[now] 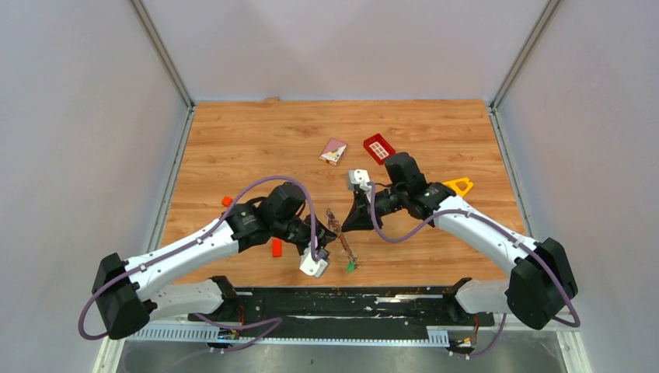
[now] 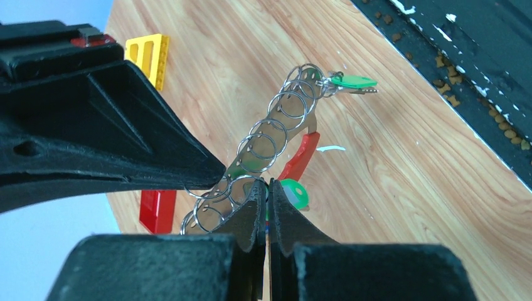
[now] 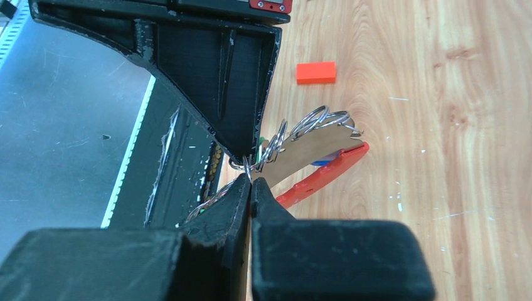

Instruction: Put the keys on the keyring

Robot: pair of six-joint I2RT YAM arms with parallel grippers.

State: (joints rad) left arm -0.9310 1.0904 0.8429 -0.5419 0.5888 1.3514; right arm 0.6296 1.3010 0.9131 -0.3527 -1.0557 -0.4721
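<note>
While it is pinched from both sides: keyring (image 2: 270, 135)
Left gripper (image 2: 268, 188): closed tight on keyring
Right gripper (image 3: 251, 179): closed tight on keyring, opposite side
Green key (image 2: 353, 81): at keyring's end

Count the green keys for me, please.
2. One green key hangs at the keyring's far end; the other sits against the left gripper's shut fingertips. More may hide behind the rings.

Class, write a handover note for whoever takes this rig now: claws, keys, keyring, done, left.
Left claw: shut at the keyring near rings, second green key beside its tip; which it pinches is unclear.
Right claw: shut on a ring at the same end.
Done: one green key hangs on the far end ring.
Left: thread the second; other keys not seen clearly.
</note>
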